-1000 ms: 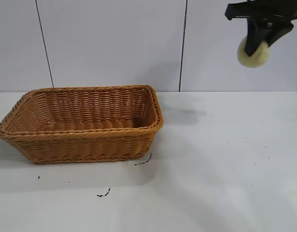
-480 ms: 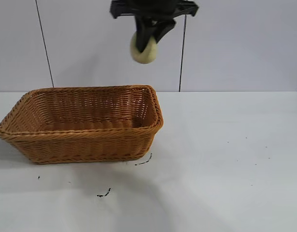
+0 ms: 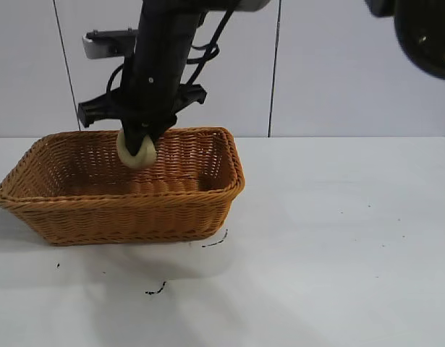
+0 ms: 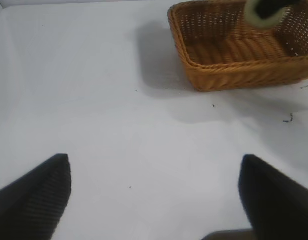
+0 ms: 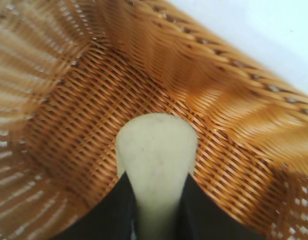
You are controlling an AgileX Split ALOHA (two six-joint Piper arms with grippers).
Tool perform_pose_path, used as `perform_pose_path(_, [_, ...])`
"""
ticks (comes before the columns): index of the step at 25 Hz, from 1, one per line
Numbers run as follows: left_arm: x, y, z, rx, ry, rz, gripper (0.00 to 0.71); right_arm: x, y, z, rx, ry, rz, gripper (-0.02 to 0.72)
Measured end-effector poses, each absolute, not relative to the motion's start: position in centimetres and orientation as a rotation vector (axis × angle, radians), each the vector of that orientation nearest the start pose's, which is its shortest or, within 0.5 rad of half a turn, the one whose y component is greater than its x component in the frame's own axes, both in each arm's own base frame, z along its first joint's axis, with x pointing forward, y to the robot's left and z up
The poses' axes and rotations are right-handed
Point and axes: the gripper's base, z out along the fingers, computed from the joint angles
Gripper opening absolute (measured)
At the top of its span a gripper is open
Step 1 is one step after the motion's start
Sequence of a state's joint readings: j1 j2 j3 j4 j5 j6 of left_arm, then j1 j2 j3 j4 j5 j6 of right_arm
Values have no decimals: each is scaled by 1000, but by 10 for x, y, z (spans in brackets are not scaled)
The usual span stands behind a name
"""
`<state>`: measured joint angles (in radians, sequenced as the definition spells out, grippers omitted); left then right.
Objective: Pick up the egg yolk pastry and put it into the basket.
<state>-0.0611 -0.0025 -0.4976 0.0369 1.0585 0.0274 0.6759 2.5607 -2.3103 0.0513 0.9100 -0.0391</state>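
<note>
The egg yolk pastry [image 3: 137, 152], a pale cream rounded lump, is pinched in my right gripper [image 3: 141, 142], which hangs inside the mouth of the orange-brown wicker basket [image 3: 121, 199] at about rim height, near its middle. In the right wrist view the pastry [image 5: 156, 142] sits between the black fingers [image 5: 204, 215] above the woven basket floor [image 5: 78, 120]. My left gripper [image 4: 154, 160] is open and empty over bare table, well away from the basket [image 4: 229, 75]; the pastry also shows there [image 4: 254, 14].
The white table [image 3: 338, 238] carries a few small dark specks [image 3: 155, 290] in front of the basket. A white panelled wall [image 3: 331, 72] stands behind. A dark part of the rig [image 3: 428, 36] hangs at the top right.
My right gripper has carried the pastry from the upper right leftward across the scene and then down into the basket's mouth. The basket has not moved.
</note>
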Motion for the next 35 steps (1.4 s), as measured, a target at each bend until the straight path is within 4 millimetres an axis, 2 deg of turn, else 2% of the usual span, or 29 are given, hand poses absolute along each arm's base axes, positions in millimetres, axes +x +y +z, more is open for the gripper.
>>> perform_pose_path(1, [-5, 3, 277, 89, 2040, 23, 693, 428, 348, 148, -903, 2511, 285, 299])
perform_pose_path(4, [-5, 3, 277, 89, 2040, 23, 693, 427, 349, 156, -894, 2499, 301, 568])
perform_pose_path(5, [-5, 3, 277, 89, 2040, 23, 693, 427, 348, 161, -893, 2491, 302, 613])
perform_pose_path(8, [-5, 3, 277, 89, 2040, 23, 693, 425, 345, 189, -889, 2442, 290, 675])
perform_pose_path(11, [-5, 3, 277, 89, 2040, 23, 693, 427, 332, 229, -843, 2387, 279, 689])
perform_pose_path(13, [-5, 3, 277, 89, 2040, 23, 693, 432, 317, 247, -786, 2380, 274, 689])
perform_pose_path(14, [-5, 3, 277, 89, 2040, 23, 693, 437, 306, 257, -743, 2377, 271, 689])
perform_pose_path(16, [-5, 3, 277, 89, 2040, 23, 693, 451, 280, 264, -678, 2390, 248, 689])
perform_pose_path(23, [-5, 3, 277, 89, 2040, 23, 693, 500, 155, 261, -373, 2530, 119, 695])
perform_pose_path(29, [-5, 3, 277, 89, 2040, 23, 693, 516, 57, 258, -133, 2612, 42, 695])
perform_pose_path(31, [-5, 3, 277, 89, 2040, 23, 693, 515, 33, 256, -73, 2656, 24, 695])
perform_pose_path(35, [-5, 3, 277, 89, 2040, 23, 693, 511, 11, 254, -16, 2714, 9, 695])
